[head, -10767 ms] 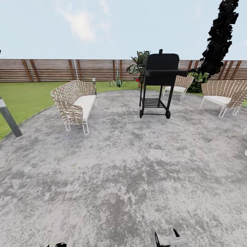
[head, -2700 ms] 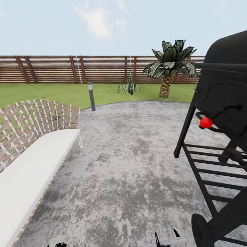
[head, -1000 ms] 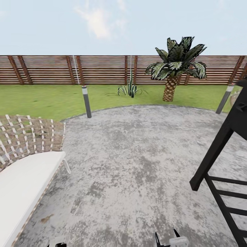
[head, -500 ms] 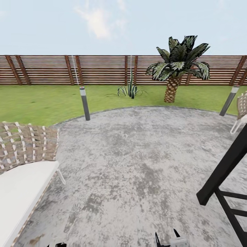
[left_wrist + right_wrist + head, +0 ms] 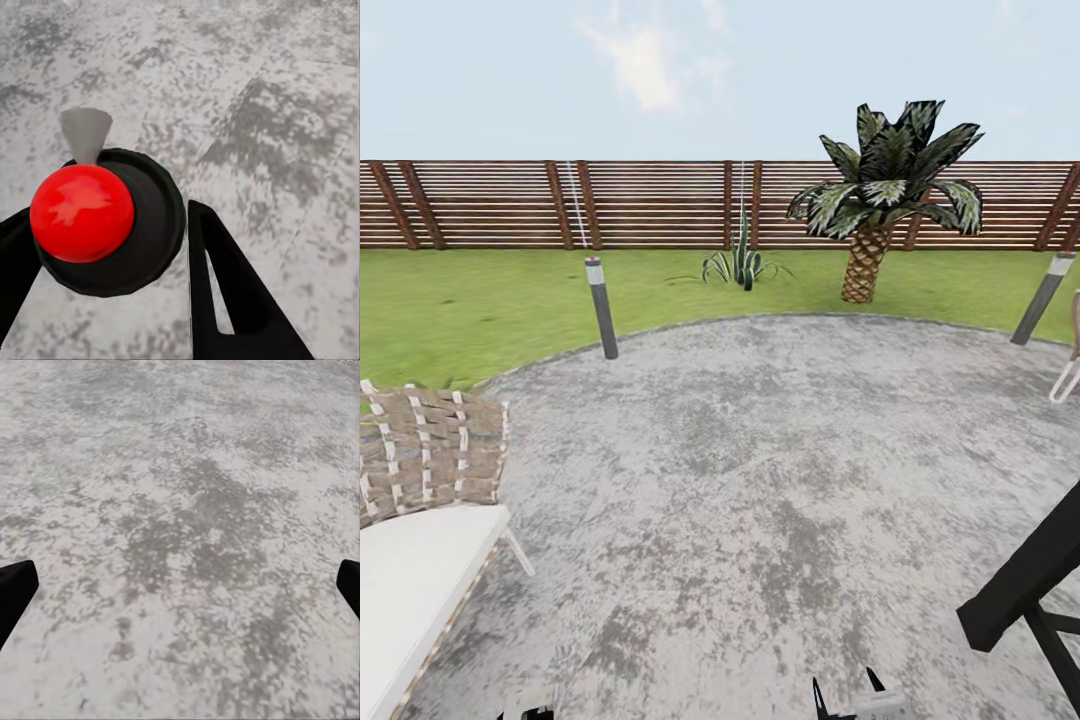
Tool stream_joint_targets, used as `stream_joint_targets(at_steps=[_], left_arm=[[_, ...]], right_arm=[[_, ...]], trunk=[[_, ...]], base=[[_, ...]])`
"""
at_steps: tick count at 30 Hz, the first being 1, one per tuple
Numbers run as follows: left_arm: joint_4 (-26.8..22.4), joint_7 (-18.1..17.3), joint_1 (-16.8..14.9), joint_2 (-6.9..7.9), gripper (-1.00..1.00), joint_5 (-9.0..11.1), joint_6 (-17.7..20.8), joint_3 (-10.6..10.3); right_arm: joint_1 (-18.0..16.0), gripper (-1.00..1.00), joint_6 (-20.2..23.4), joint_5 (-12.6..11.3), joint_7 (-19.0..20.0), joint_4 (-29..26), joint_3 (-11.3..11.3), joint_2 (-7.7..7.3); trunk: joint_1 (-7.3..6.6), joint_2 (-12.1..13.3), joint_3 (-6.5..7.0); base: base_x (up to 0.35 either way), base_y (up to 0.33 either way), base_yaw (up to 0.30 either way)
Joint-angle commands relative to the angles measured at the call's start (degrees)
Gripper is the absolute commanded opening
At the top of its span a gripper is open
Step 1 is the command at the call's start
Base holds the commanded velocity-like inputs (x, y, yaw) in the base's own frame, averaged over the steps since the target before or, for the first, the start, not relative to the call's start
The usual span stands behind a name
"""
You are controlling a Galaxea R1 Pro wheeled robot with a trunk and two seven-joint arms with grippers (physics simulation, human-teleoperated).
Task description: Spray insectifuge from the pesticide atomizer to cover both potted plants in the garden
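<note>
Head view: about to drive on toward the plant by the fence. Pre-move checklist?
1. Target in sight: ok. A spiky potted plant stands on the lawn before the fence, between the bollard and the palm.
2. Path ahead: ok. There is bare patio up to the lawn edge.
3. Right clearance: not ok. The black grill frame is close.
4. Left clearance: cannot tell. The sofa is near.
5. Right gripper free: ok, open with nothing between its fingers.
6. Left gripper: cannot tell. A red ball on a black disc sits between its fingers, and a grip is unclear.
</note>
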Motion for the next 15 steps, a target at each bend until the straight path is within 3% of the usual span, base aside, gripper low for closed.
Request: stream_joint_targets(at_steps=[1,15], left_arm=[[0.1,0.1,0.0,0.01,-1.0,-0.6,-0.2,0.5],[0.1,0.1,0.0,0.01,-1.0,-0.6,-0.2,0.5]], right_arm=[[0.0,1.0,-0.1,0.5,-0.6,0.0,0.2,0.01],[0.0,1.0,-0.1,0.5,-0.6,0.0,0.2,0.01]], trunk=[[0.02,0.0,-0.05],[0.02,0.0,-0.05]], base=[[0.34,0.0,0.0],[0.34,0.0,0.0]])
